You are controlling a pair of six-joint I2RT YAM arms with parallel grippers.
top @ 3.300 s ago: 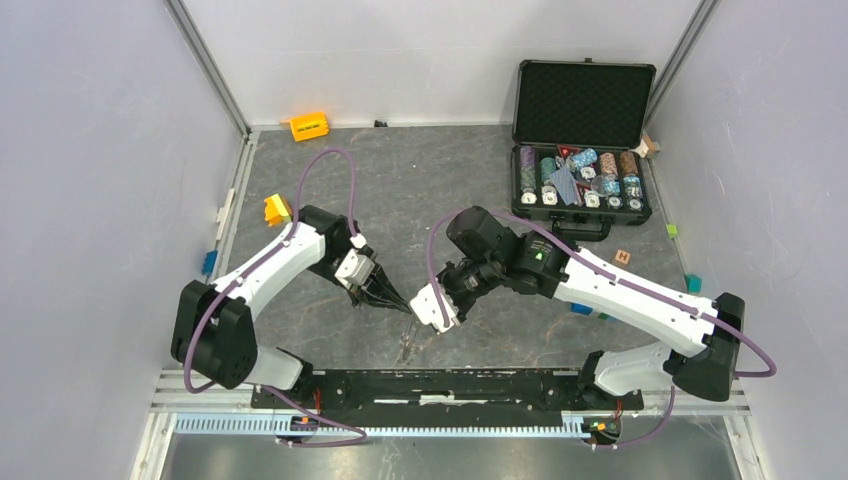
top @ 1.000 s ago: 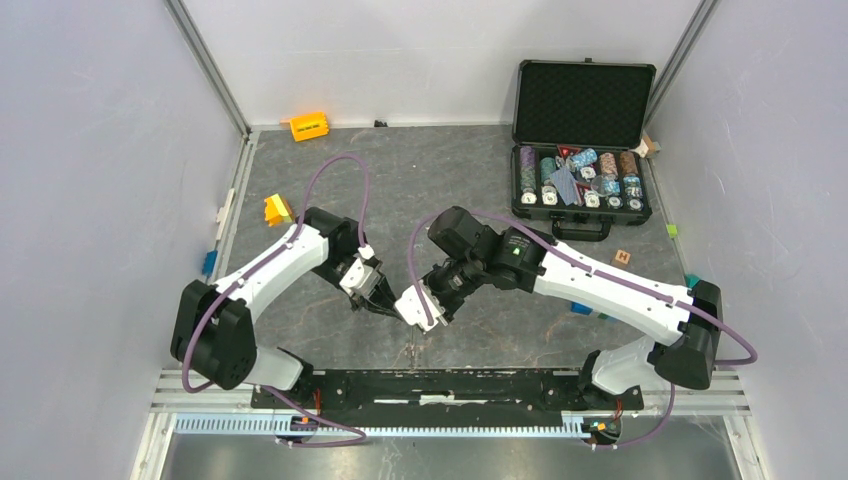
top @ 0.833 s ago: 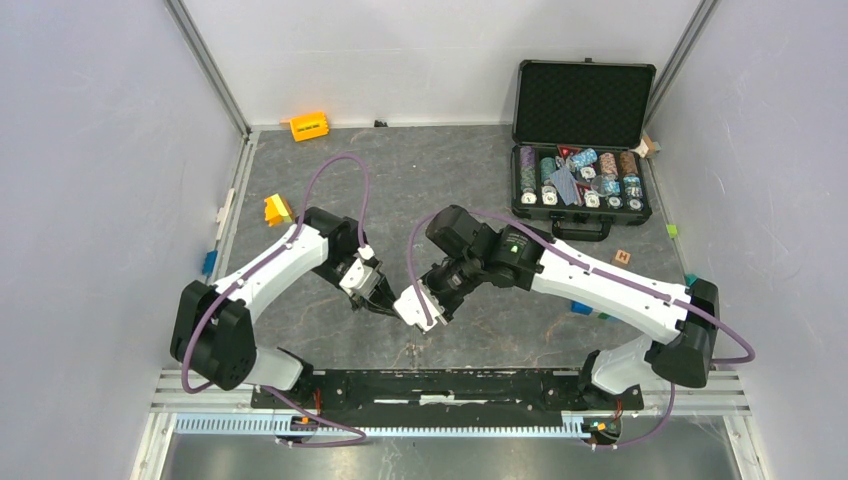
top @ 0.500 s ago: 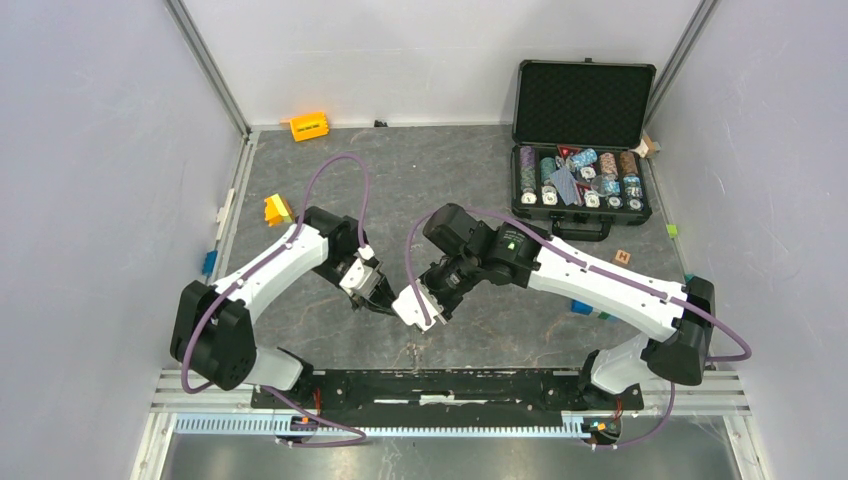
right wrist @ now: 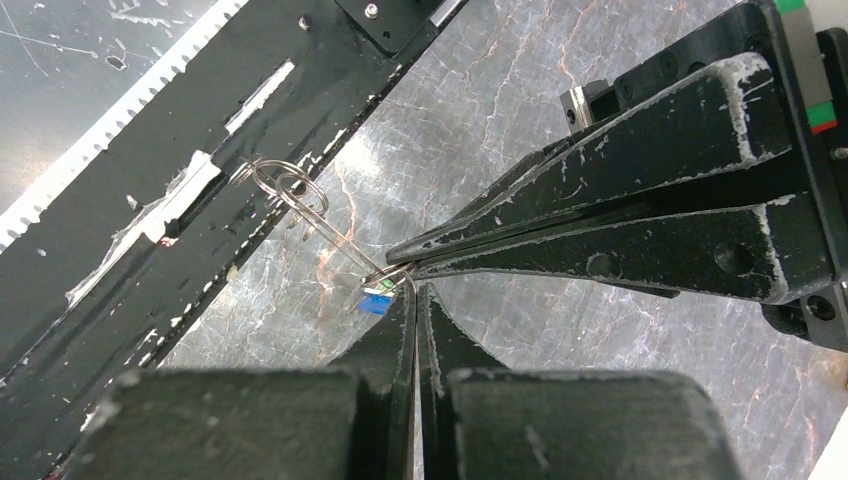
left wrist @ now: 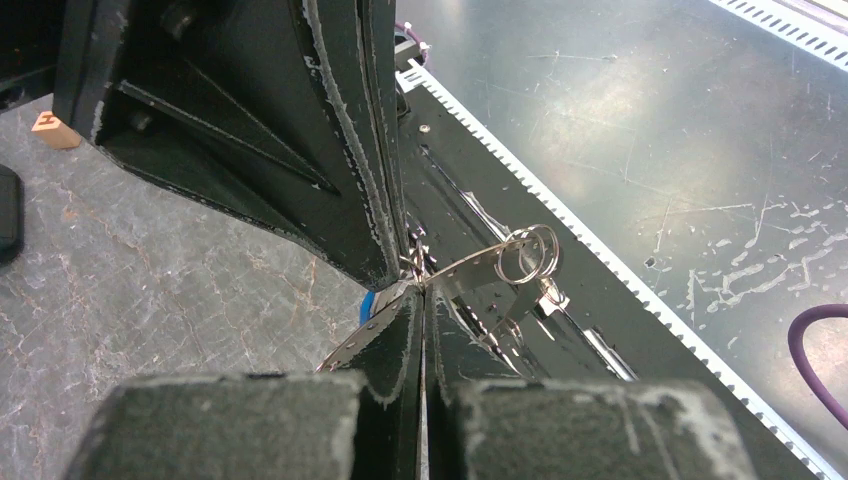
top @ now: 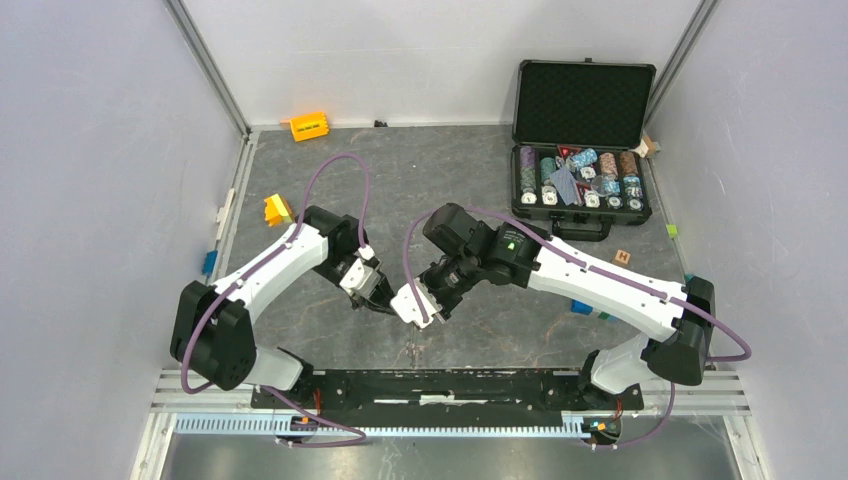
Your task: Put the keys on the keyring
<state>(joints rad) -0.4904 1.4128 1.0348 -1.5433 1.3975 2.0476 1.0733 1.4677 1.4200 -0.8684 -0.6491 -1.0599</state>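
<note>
Both grippers meet tip to tip well above the grey tabletop [top: 400,190]. My left gripper [left wrist: 418,288] is shut on the keyring [left wrist: 470,268], a thin silver band that ends in small wire loops [left wrist: 530,250]. The loops [right wrist: 290,185] stick out over the black base rail. My right gripper [right wrist: 413,287] is shut at the same spot. Two keys hang beside its tip: the blue head [right wrist: 375,304] and a sliver of the green head [right wrist: 387,288]. Their blades are hidden between the fingers. In the top view the left gripper [top: 385,306] and right gripper [top: 397,312] touch.
An open black case [top: 584,100] with poker chips stands at the back right. An orange block [top: 309,126] and a yellow block [top: 276,209] lie at the left. A wooden cube [top: 622,257] lies at the right. The black base rail [top: 440,385] runs just below the grippers.
Since three seconds ago both grippers have moved only a little. Over the last second the right gripper crept slightly left against the left one; both stayed shut.
</note>
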